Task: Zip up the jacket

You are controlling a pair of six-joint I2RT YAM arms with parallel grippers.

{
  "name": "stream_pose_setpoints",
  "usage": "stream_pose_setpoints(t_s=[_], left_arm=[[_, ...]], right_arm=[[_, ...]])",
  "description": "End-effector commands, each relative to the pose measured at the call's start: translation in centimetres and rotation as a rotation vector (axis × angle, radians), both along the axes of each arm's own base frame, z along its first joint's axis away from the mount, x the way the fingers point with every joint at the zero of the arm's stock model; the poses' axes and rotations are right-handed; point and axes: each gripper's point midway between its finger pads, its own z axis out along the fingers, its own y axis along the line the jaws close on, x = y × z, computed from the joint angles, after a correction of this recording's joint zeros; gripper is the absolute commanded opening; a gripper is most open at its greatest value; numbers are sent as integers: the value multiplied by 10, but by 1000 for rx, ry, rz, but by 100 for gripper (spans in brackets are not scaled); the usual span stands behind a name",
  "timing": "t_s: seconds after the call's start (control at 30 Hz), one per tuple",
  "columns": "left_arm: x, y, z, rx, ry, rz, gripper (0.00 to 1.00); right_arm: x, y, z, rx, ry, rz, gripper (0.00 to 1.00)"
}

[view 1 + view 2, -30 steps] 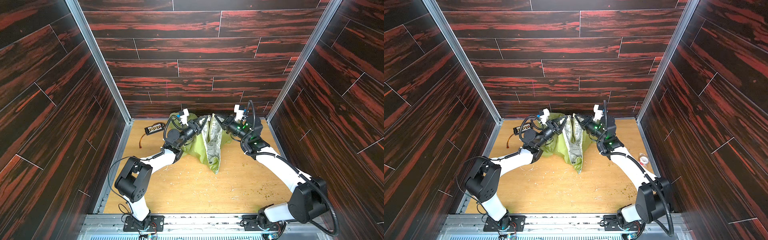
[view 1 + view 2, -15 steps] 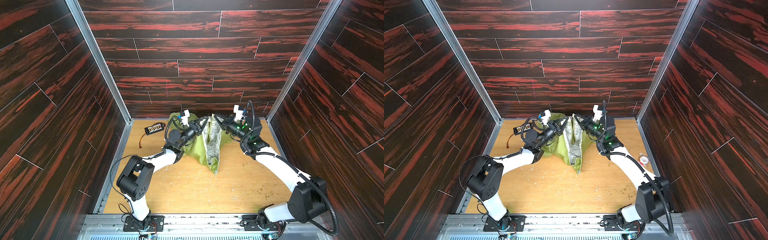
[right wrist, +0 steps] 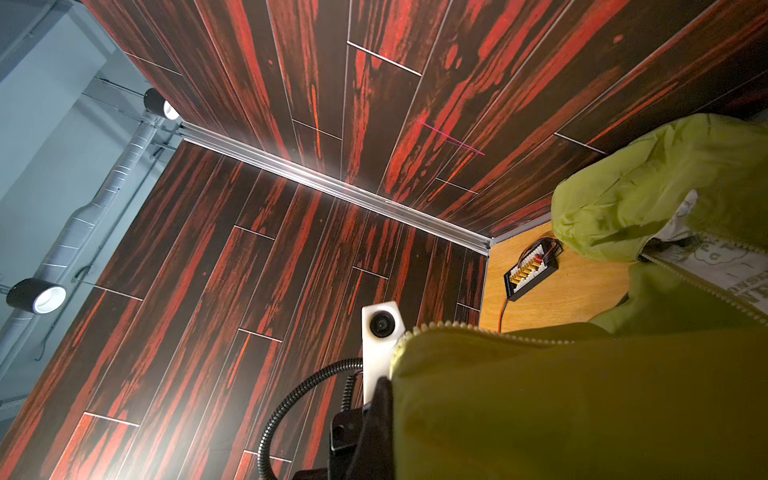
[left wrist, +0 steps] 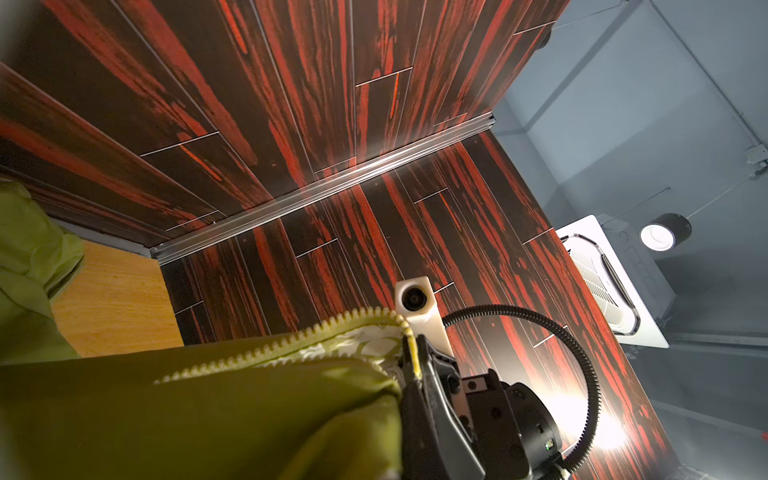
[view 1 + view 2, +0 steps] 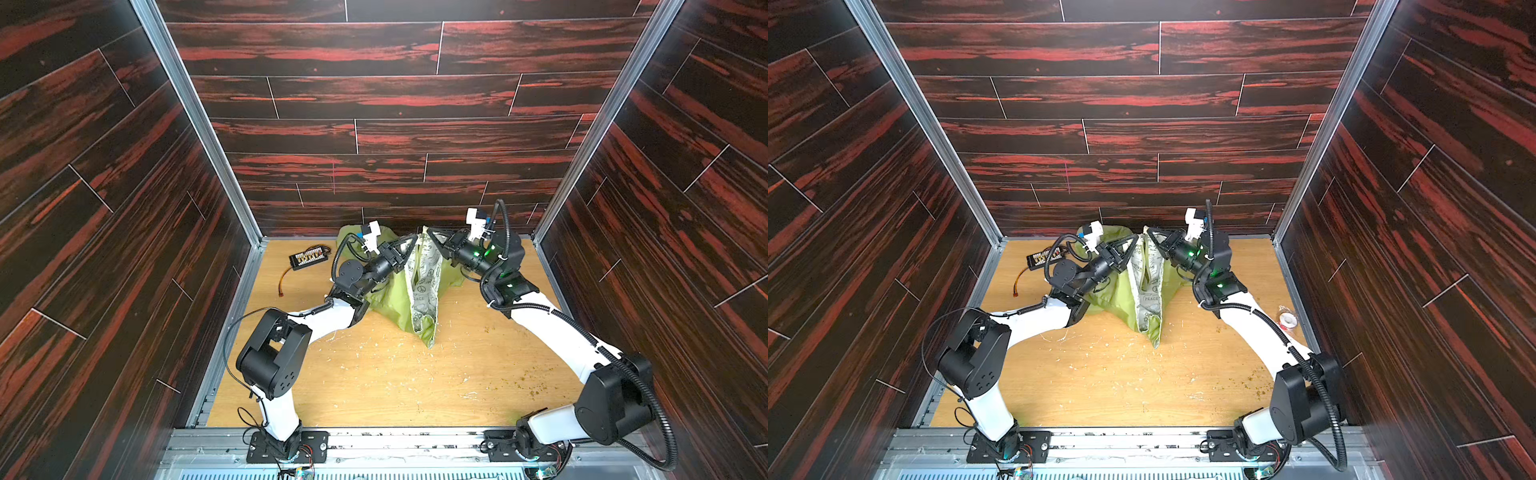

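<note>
**Table** (image 5: pixel 374 386): wooden, walled on three sides and littered with pale crumbs. It carries the garment's lower part.

**Jacket** (image 5: pixel 395 299): located at the far middle of the table, close to the back wall, between the two arms.
- The upper part is lifted clear and the lower part rests on the table.
- The front is open, and the white lining faces up in both top views.
- The long axis runs from the raised edges near the back wall toward the robot base, tapering to a point on the table.
- A green bulge, probably the hood, lies behind the left arm by the wall.

**Left gripper** (image 5: pixel 409 246): closed on the front edge on its own side.

**Right gripper** (image 5: pixel 434 236): closed on the opposite edge. The left wrist view shows its jaws clamped on the corner where the teeth end.

The two tips are near each other but apart. Judgement: each arm holds one edge high so that the fabric hangs taut and the two zipper halves can be brought side by side for engagement.

**Zipper** (image 4: pixel 291 338): pale teeth, unmated. No slider is visible. Whether the held ends belong to the hem or the collar cannot be determined.

**Board** (image 5: pixel 306 258): small, black and wired. It lies on the table left of the jacket and is not touching it.
</note>
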Motion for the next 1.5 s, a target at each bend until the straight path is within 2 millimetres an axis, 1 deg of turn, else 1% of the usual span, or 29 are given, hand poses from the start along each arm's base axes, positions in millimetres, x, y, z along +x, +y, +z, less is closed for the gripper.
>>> stream_pose_setpoints(t_s=[0.0,0.13,0.27,0.5,0.63,0.83,1.07,1.23,1.47], left_arm=[[-7,4,24,-56,-66,-2,0],[-8,5,24,-60,-66,0,0],[-8,6,27,-67,-73,7,0],[-7,5,29,-73,-75,1,0],[-5,4,29,-77,-73,0,0],[-4,3,31,-83,-78,0,0],[-3,3,34,-91,-82,1,0],[-3,4,34,-92,-84,0,0],[-4,5,32,-90,-79,2,0]], right_arm=[[4,2,12,16,-27,-13,0],[6,-3,10,12,-15,-36,0],[6,-5,3,7,10,-52,0],[6,0,-4,16,32,-20,0],[7,1,-3,17,31,-18,0],[8,0,-10,20,55,-23,0],[9,4,-11,21,64,-8,0],[11,4,-18,22,87,-14,0],[16,-7,-9,52,80,-41,0]])
